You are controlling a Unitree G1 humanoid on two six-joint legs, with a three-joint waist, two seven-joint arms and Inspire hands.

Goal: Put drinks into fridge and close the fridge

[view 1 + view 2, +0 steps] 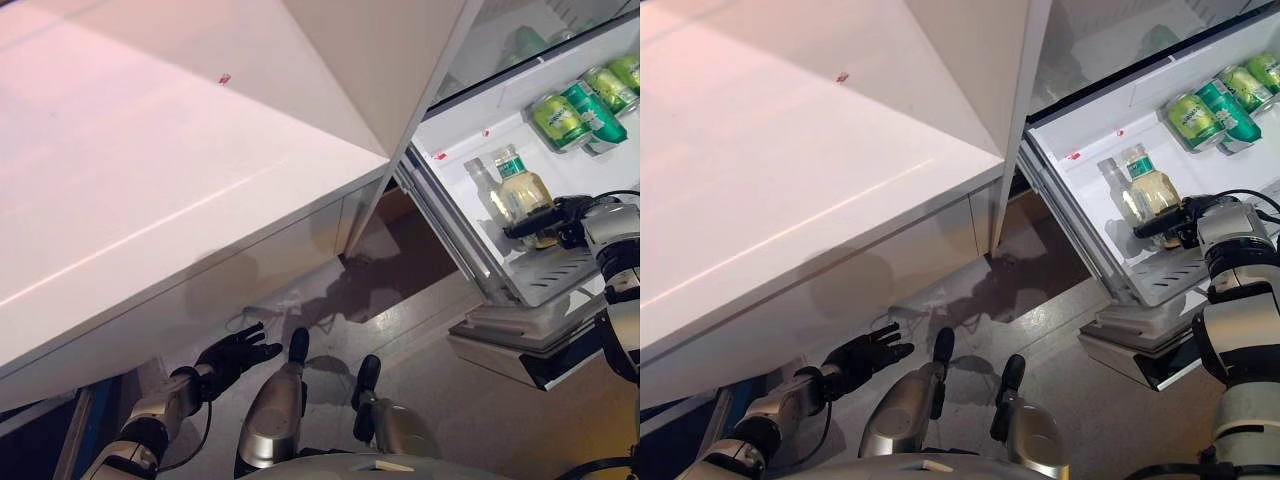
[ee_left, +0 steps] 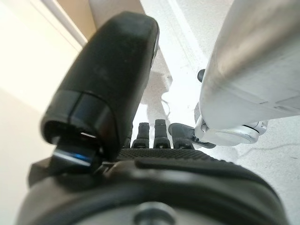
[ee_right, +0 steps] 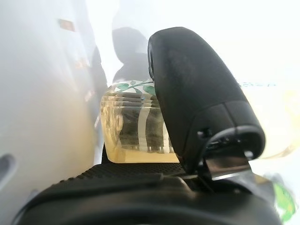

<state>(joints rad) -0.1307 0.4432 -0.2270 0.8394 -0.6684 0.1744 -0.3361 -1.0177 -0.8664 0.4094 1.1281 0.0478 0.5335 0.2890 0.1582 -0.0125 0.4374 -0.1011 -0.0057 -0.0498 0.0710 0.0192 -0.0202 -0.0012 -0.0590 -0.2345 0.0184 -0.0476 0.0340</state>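
Note:
A clear bottle of pale yellow drink (image 1: 522, 190) with a green label is held on its side just above a white shelf (image 1: 470, 130) inside the open fridge. My right hand (image 1: 562, 220) is shut on its lower part. In the right wrist view the thumb (image 3: 197, 93) lies across the front of the bottle (image 3: 133, 136) and the fingers show through the drink behind it. Green cans (image 1: 585, 105) lie further back on the same shelf. My left hand (image 1: 235, 355) hangs low by the floor, open and empty, and it also shows in the left wrist view (image 2: 112, 84).
A large white cabinet (image 1: 150, 180) takes up the left side, its corner close to the fridge's open edge (image 1: 400, 160). A white drawer (image 1: 520, 340) juts out under the shelf. A grey ribbed grille (image 1: 560, 265) lies just below my right hand.

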